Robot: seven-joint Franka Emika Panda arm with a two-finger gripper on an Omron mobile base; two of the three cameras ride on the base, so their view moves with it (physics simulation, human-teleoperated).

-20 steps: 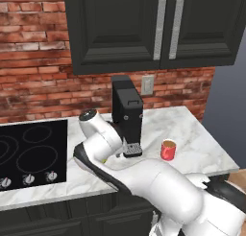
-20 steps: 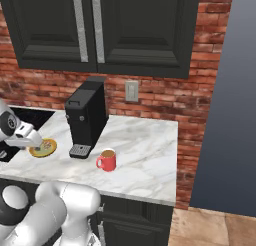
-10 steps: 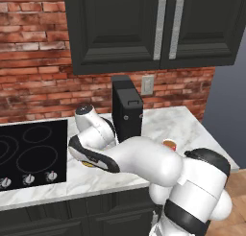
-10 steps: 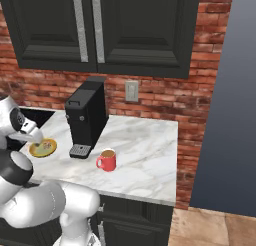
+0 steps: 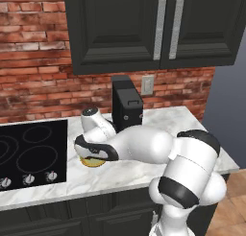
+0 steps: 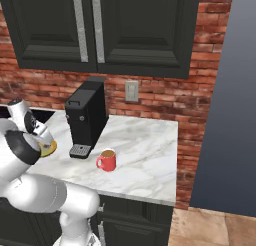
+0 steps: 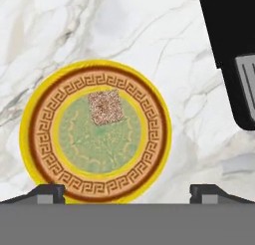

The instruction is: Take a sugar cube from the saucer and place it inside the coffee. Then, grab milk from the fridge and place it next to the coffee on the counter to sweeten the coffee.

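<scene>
The end effector is hanging over the saucer with its fingers spread wide and nothing between them; the two dark tips are straddling the near rim of the dish in the hand view. The sugar cube is lying on the pale green centre, toward the far side and somewhat off the midline between the tips. It is speckled brownish here, and small against the dish.

Judgement: the step in hand is the pickup of the cube. To do it well, the end effector needs shifting toward the cube until the cube sits centred between the fingers, then lowering straight down without striking the raised rim, then closing gently so the cube does not skid.

The saucer is resting on the tabletop, near the black coffee machine. The coffee is standing well apart on the marble, beyond the machine.
</scene>
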